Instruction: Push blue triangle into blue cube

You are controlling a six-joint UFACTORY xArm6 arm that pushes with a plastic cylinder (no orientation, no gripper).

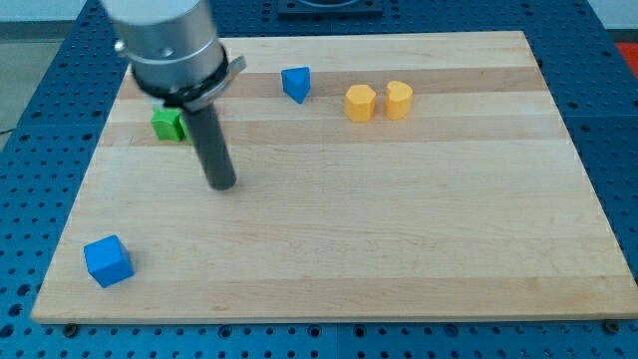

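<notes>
— Where do we find the blue triangle point(295, 83) relative to my tip point(221, 183)?

— We find it near the view's top edge of the wooden board point(399, 229), up and to the view's right of my tip. The two are well apart; bare wood lies between them. My tip is a plain rod end with nothing to open or close, and it touches no block.

— And the blue cube point(108, 261)?

— We record it in the board's corner at the view's bottom left, down and to the left of my tip, also well apart. My tip stands roughly between the two blue blocks, somewhat nearer the triangle.

— What else do we note on the board?

— A green block point(167, 124) sits just to the left of the rod, partly hidden behind it, so we cannot tell its shape. Two yellow blocks lie to the right of the triangle: a yellow hexagonal block point(360, 102) and, just beside it, a yellow rounded block point(399, 100). Neither lies on the line between triangle and cube; the rod itself stands close to that line.
</notes>
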